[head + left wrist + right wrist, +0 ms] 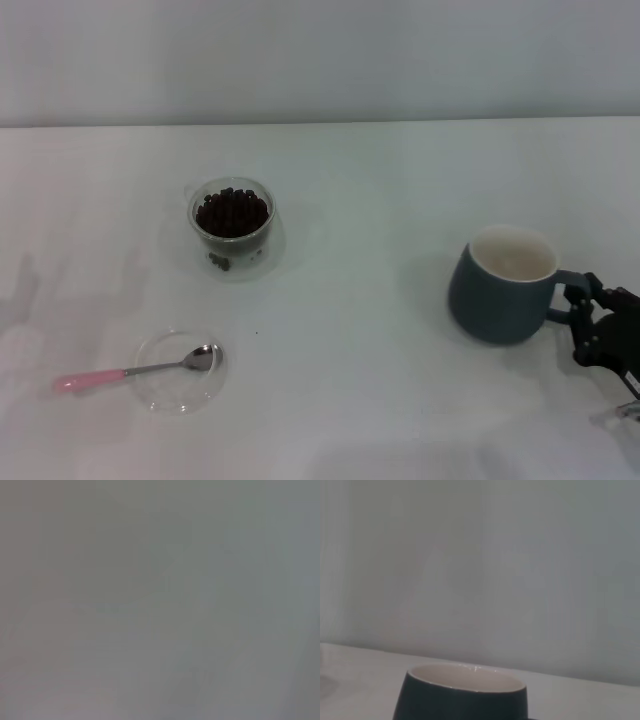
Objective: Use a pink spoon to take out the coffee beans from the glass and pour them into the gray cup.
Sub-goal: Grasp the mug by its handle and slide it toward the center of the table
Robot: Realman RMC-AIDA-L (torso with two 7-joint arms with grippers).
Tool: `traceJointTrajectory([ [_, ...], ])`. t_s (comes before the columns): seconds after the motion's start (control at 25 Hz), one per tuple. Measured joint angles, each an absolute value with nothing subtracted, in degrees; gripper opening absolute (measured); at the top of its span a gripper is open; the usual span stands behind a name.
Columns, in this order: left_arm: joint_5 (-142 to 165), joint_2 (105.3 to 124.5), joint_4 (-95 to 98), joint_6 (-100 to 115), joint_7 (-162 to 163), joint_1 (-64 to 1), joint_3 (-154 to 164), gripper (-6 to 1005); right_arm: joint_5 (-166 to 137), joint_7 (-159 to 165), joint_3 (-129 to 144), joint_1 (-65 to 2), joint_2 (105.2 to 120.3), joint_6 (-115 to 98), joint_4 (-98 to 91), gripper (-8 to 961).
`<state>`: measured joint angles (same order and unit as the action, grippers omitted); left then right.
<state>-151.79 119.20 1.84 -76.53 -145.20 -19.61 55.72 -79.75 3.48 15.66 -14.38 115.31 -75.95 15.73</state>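
The glass (232,222) stands upright at the back left of the table, filled with coffee beans (232,211). The pink spoon (130,373) lies near the front left, its metal bowl resting in a flat clear dish (178,372) and its pink handle pointing left. The gray cup (503,288) stands upright on the right with its handle pointing right; it also shows in the right wrist view (462,695). Its cream inside looks empty. My right gripper (584,322) is open at the cup's handle, its fingers on either side of it. My left gripper is out of view.
A white table (380,200) runs back to a plain pale wall. A few loose beans (219,263) lie at the foot of the glass. The left wrist view shows only a blank grey surface.
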Motion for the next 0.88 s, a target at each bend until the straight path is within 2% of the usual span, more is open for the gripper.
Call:
traceJointTrajectory([
  [0.88, -151.3, 119.36, 1.4, -76.6, -145.2, -20.1, 56.1, 714, -91.8, 3.4, 15.5, -21.0, 115.83, -74.5, 17.9, 150],
])
